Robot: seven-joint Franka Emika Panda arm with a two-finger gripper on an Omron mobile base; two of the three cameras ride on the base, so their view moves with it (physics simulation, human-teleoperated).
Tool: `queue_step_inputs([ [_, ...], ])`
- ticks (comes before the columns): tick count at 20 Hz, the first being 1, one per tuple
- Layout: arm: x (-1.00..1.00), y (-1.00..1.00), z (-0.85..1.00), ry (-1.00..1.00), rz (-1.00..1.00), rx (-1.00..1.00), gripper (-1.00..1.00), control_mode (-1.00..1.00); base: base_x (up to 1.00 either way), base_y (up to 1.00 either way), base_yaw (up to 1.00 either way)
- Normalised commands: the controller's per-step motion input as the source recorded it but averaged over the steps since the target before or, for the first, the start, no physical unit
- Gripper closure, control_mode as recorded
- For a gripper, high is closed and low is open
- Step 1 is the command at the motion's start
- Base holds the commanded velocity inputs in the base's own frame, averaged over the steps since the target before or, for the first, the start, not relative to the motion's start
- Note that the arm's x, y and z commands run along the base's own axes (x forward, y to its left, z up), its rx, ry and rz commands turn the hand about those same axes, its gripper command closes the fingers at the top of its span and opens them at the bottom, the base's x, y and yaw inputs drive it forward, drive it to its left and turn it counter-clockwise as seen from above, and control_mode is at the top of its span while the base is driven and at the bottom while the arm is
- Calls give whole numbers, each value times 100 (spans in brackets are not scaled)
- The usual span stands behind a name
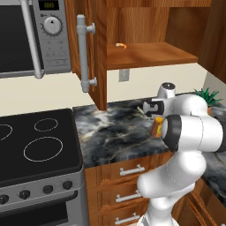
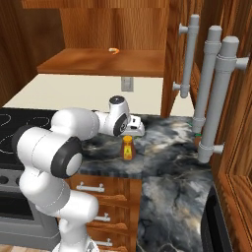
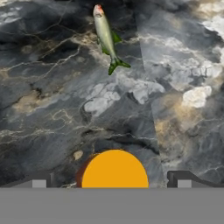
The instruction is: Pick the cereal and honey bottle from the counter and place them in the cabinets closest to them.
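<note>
Hand view is looking straight down on the honey bottle (image 3: pixel 114 168), its orange cap sitting between the two finger tips, so the jaws (image 3: pixel 111 179) are standing wide apart and empty above it. Right base view is showing the bottle standing upright on the bench (image 2: pixel 172 147), seemingly just below the hand, so its long axis is running along the line of approach.

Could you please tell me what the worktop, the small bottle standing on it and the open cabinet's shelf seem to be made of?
The black-and-grey marbled counter looks like polished stone, going by its white veins. The amber-brown honey bottle with an orange-yellow cap looks like plastic or glass; I cannot tell which. The reddish-brown cabinet shelf looks like wood with visible grain.
</note>
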Motion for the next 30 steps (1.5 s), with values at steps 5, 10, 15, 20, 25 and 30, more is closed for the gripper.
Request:
queue_step_inputs([
  [5, 0, -3, -15, 0, 0, 0, -100, -100, 0, 0, 0],
  [10, 0, -2, -15, 0, 0, 0, -100, -100, 0, 0, 0],
  [15, 0, -3, -13, 0, 0, 0, -100, -100, 0, 0, 0],
  [20, 0, -3, -13, 0, 0, 0, -100, -100, 0, 0, 0],
  [25, 0, -2, -8, 0, 0, 0, -100, -100, 0, 0, 0],
  [30, 0, 0, 0, 0, 0, 0, 100, -100, 0, 0, 0],
])
